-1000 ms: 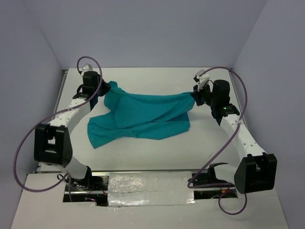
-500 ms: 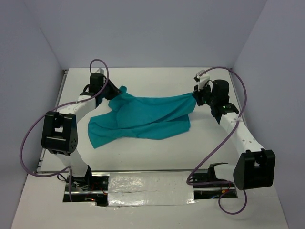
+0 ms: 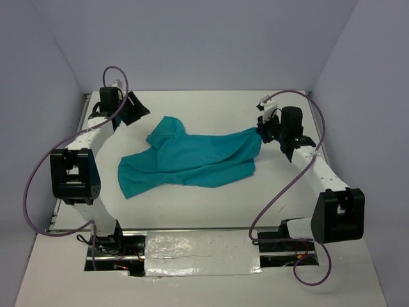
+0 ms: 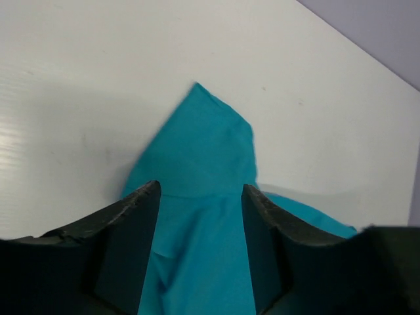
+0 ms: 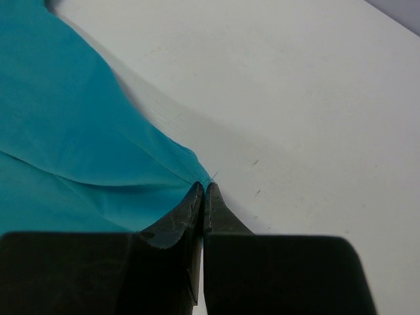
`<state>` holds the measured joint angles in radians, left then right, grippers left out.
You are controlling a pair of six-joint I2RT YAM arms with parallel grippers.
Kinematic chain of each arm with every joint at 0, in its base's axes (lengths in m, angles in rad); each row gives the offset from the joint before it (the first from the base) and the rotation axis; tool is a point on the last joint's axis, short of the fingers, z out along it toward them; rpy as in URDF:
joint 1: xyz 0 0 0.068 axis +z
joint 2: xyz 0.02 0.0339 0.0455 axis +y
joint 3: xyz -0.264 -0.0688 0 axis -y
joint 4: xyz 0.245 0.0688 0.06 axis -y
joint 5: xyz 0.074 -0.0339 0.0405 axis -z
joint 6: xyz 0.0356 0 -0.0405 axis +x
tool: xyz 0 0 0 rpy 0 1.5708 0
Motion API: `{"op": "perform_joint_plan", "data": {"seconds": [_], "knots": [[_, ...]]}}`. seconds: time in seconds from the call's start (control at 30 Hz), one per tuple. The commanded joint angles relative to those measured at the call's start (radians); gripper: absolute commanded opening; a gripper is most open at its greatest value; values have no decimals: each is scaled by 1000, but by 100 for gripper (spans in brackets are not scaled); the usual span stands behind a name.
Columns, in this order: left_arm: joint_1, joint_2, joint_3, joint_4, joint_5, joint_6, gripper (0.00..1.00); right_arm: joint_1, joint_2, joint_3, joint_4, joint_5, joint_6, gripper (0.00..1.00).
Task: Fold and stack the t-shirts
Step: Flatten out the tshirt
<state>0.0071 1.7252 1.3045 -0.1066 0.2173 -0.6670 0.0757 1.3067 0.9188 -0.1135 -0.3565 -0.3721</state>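
The teal t-shirt [image 3: 192, 157] lies crumpled across the middle of the white table [image 3: 211, 204], with one corner peaked up at its far left end. My left gripper [image 3: 135, 109] hangs open above and to the left of that corner, apart from the cloth. In the left wrist view the t-shirt [image 4: 210, 144] shows between and beyond the spread jaws of the left gripper [image 4: 200, 190], which hold nothing. My right gripper [image 3: 261, 130] is shut on the t-shirt's right edge and holds it slightly raised. The right wrist view has the right gripper [image 5: 204, 187] pinching the cloth [image 5: 65, 131].
Pale walls close in the table on the left, back and right. A silvery taped strip [image 3: 204, 246] runs between the arm bases at the near edge. Purple cables [image 3: 38, 185] loop beside both arms. Bare white table [image 3: 192, 105] lies behind and in front of the shirt.
My left gripper opened, let go of the shirt's left corner and drew back to the far left. The corner dropped onto the table. The right gripper kept its grip, barely moving.
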Motion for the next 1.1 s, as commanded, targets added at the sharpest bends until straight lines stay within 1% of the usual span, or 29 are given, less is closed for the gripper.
{"op": "perform_joint_plan", "data": {"seconds": [0.0, 0.07, 0.13, 0.23, 0.33, 0.57, 0.83, 0.97, 1.07], "knots": [[68, 97, 70, -85, 103, 101, 64, -7, 12, 60, 21, -24, -19, 0], [82, 170, 127, -119, 154, 136, 63, -7, 23, 69, 14, -33, -21, 0], [83, 214, 191, -175, 168, 167, 63, -7, 29, 71, 14, -35, -24, 0], [83, 276, 239, -226, 169, 191, 63, -7, 37, 75, 12, -38, -21, 0], [83, 323, 257, -249, 188, 204, 63, -7, 40, 74, 12, -39, -21, 0], [85, 387, 272, -272, 304, 222, 62, -8, 46, 72, 12, -39, -21, 0], [77, 430, 289, -314, 298, 237, 59, -7, 60, 81, 17, -47, -13, 0], [57, 464, 343, -367, 254, 259, 59, -7, 63, 84, 17, -53, -11, 0], [51, 468, 346, -370, 240, 256, 58, -7, 63, 86, 20, -56, -11, 0]]}}
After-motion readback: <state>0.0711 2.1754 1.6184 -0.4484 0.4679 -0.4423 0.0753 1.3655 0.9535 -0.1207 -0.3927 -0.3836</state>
